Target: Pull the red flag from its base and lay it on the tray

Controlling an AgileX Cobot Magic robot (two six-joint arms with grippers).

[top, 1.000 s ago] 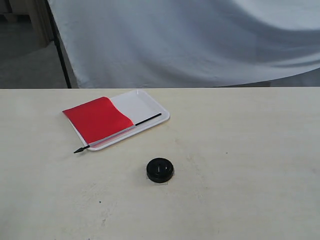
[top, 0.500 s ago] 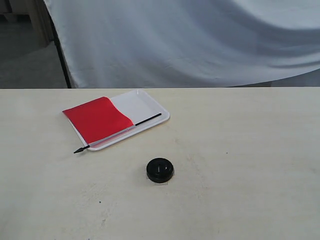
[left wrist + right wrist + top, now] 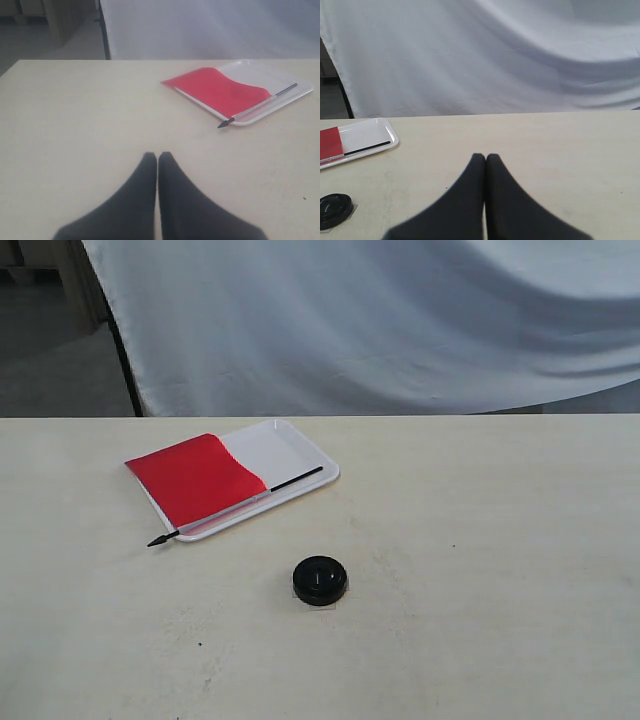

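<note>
Since the earlier frames nothing on the surface [image 3: 480, 570] has moved; only the left edge of the white cloth backdrop [image 3: 380, 320] behind it has drifted a little further left in the exterior view; the red flag [image 3: 195, 478], the tray [image 3: 285, 445] and the base [image 3: 320, 580] lie just where they did. The flag rests flat on the white tray, its cloth covering the tray's left part; its black pole [image 3: 296, 477] runs along the tray's near edge, and the pointed tip [image 3: 155, 540] overhangs the rim onto the surface. The round black base stands alone, nearer the camera and to the right of the tray, apart from it. The left tool [image 3: 157, 159] has its fingers pressed together, holding nothing, above bare surface; the right tool [image 3: 485, 159] is likewise closed and empty.
</note>
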